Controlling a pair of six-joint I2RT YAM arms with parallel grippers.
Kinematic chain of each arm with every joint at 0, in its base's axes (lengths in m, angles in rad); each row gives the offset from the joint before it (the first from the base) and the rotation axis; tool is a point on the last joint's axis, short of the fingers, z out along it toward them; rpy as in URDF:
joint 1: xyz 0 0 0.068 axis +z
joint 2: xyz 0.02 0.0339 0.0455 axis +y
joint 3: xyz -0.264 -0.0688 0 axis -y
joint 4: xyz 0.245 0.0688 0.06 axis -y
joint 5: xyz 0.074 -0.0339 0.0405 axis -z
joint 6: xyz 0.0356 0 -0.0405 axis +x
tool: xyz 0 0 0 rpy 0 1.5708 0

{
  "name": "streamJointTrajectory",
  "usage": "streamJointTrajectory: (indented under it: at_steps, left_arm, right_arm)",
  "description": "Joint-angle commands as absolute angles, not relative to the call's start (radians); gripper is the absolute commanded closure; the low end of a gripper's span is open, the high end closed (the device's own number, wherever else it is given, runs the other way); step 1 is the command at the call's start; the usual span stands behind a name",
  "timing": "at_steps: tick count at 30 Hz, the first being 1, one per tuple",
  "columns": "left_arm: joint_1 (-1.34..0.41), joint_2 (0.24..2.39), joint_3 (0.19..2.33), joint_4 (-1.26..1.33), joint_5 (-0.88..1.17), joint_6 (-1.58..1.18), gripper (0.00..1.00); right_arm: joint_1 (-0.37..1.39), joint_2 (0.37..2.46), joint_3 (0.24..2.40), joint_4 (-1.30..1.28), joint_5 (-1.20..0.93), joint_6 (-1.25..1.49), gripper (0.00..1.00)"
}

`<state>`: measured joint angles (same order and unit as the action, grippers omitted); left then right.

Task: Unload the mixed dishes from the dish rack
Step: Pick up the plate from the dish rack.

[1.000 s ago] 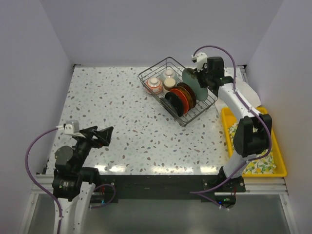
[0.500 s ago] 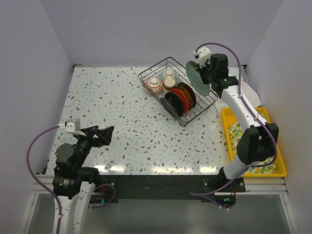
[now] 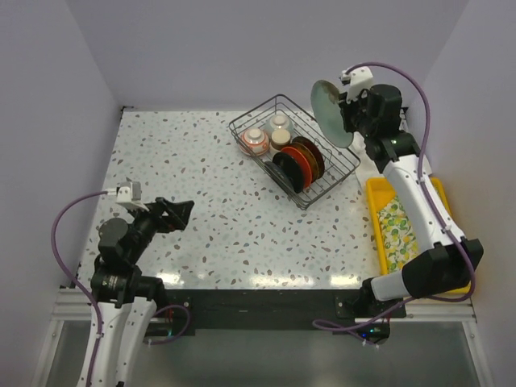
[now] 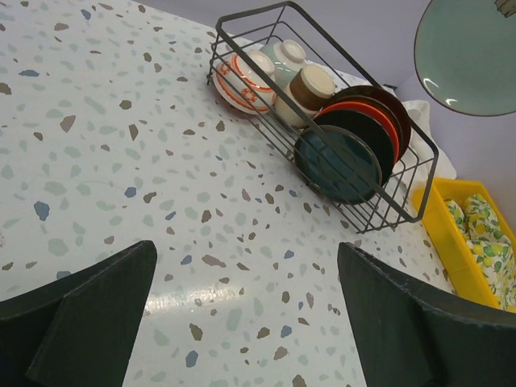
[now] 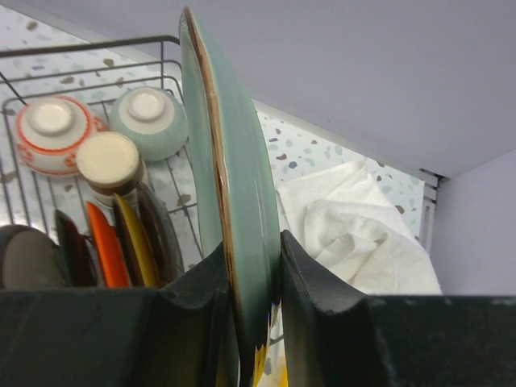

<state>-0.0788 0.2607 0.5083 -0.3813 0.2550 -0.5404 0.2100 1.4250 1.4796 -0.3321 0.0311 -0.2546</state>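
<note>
Raised since a second ago: teal plate (image 3: 333,113), glazed ceramic with a brown-edged rim, now clear above the dish rack (image 3: 255,110). You hold it on edge; the right gripper (image 5: 251,260) pinches its right rim, the disc standing to the left of the fingers. Dark wire rack, below and left of them, holds upright plates (image 3: 300,164), two bowls (image 3: 255,142) and a cup (image 3: 280,139). Soft white cloth (image 5: 347,234) lies to their right. Left gripper (image 4: 246,266) is spread wide and empty, well apart over the speckled table (image 4: 121,161).
</note>
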Motion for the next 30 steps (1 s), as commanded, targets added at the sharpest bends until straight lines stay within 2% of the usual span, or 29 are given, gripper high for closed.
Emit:
streamJointTrajectory:
  at_steps: [1, 8, 11, 15, 25, 30]
  left_arm:
    - [-0.071, 0.328, 0.535, -0.229, 0.278, -0.564, 0.0]
    - [-0.093, 0.458, 0.534, -0.068, 0.301, -0.606, 0.0]
    - [-0.115, 0.533, 0.552, -0.015, 0.327, -0.63, 0.0]
    - [-0.132, 0.632, 0.549, 0.139, 0.446, -0.71, 0.0]
    - [-0.167, 0.775, 0.483, 0.351, 0.502, -0.839, 0.01]
    - [-0.204, 0.816, 0.437, 0.42, 0.482, -0.902, 0.06]
  right_arm:
    - [0.212, 1.333, 1.473, -0.163, -0.115, -0.008, 1.0]
    - [0.236, 1.267, 1.332, -0.043, -0.322, 0.336, 1.0]
    - [0.277, 1.252, 1.209, 0.057, -0.376, 0.46, 1.0]
    - [0.334, 1.258, 1.108, 0.176, -0.442, 0.628, 1.0]
    - [0.434, 1.299, 0.887, 0.533, -0.503, 0.923, 1.0]
    - [0.465, 1.308, 0.844, 0.584, -0.511, 0.975, 1.0]
